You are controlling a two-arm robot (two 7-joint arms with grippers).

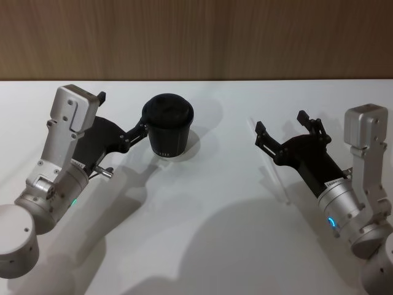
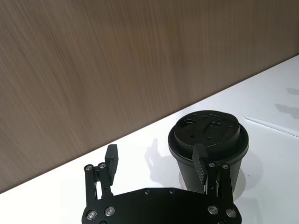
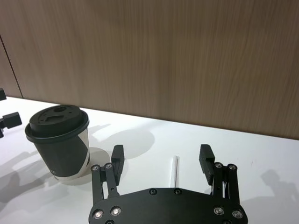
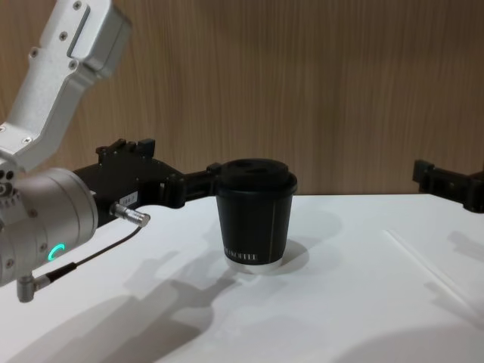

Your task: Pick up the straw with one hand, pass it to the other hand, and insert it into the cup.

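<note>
The black cup point(image 1: 167, 126) with its domed lid stands upright on the white table, also seen in the chest view point(image 4: 255, 212). My left gripper point(image 1: 121, 114) is open just left of it, one finger point(image 2: 200, 161) against the cup's side and nothing between the fingers. The thin white straw point(image 3: 174, 170) lies flat on the table to the right of the cup point(image 3: 60, 142); it shows faintly in the chest view point(image 4: 427, 265) too. My right gripper point(image 1: 280, 128) hovers open above the straw, its fingers on either side of it point(image 3: 161, 156).
The white table point(image 1: 202, 246) runs back to a brown wood-grain wall point(image 1: 196, 37). A thin dark cable with a metal plug point(image 4: 132, 215) hangs from my left wrist.
</note>
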